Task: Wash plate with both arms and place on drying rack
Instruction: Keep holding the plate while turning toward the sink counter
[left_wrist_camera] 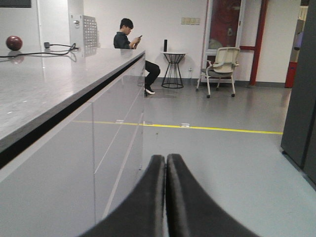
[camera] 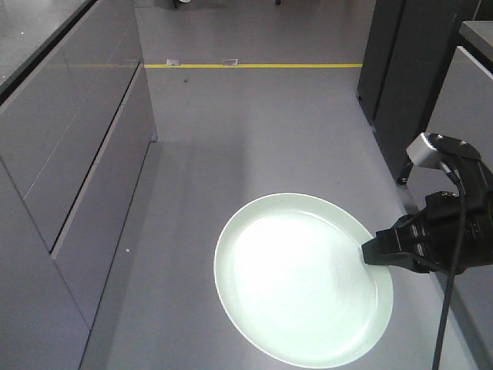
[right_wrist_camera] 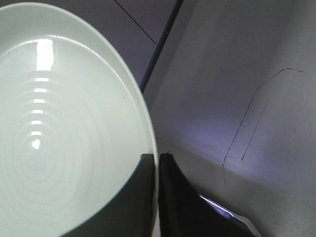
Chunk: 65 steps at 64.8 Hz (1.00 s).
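Plate (camera: 300, 281) hangs over the floor, to the right of the grey cabinet (camera: 85, 177), with the right gripper (camera: 371, 253) clamped on its rim. Left gripper (left_wrist_camera: 166, 159) is pressed together, empty. Judged stiff, glossy, slippery and breakable. Second hold is best on the opposite rim.

Mint-green plate (camera: 300, 281) (concentric rings), black right gripper (camera: 368, 253).

Left and lower parts of the plate (right_wrist_camera: 59, 123) outside the right wrist view's edges.

No legible text or labels anywhere.
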### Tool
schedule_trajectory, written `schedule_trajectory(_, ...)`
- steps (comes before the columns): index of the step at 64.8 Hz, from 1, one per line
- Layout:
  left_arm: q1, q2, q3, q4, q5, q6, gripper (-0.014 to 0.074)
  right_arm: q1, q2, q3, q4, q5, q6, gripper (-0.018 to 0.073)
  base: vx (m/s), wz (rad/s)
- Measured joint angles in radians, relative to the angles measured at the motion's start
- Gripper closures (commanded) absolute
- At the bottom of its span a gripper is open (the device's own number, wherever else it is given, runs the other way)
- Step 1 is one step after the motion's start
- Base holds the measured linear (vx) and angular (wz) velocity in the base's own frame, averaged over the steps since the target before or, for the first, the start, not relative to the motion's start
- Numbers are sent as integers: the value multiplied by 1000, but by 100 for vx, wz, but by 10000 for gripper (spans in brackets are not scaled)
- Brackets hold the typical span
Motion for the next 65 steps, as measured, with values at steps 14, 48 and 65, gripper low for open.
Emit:
schedule_trajectory(14, 0, 0, 0, 0, 0, 0, 603, 0, 0, 0, 0, 0, 0, 568, 23, -15)
schedule_trajectory(48, 0, 0, 0, 0, 0, 0, 603, 0, 0, 0, 0, 0, 0, 568, 24, -15)
schedule_trajectory(65, 0, 0, 0, 0, 0, 0, 603, 0, 0, 0, 0, 0, 0, 568, 27, -8)
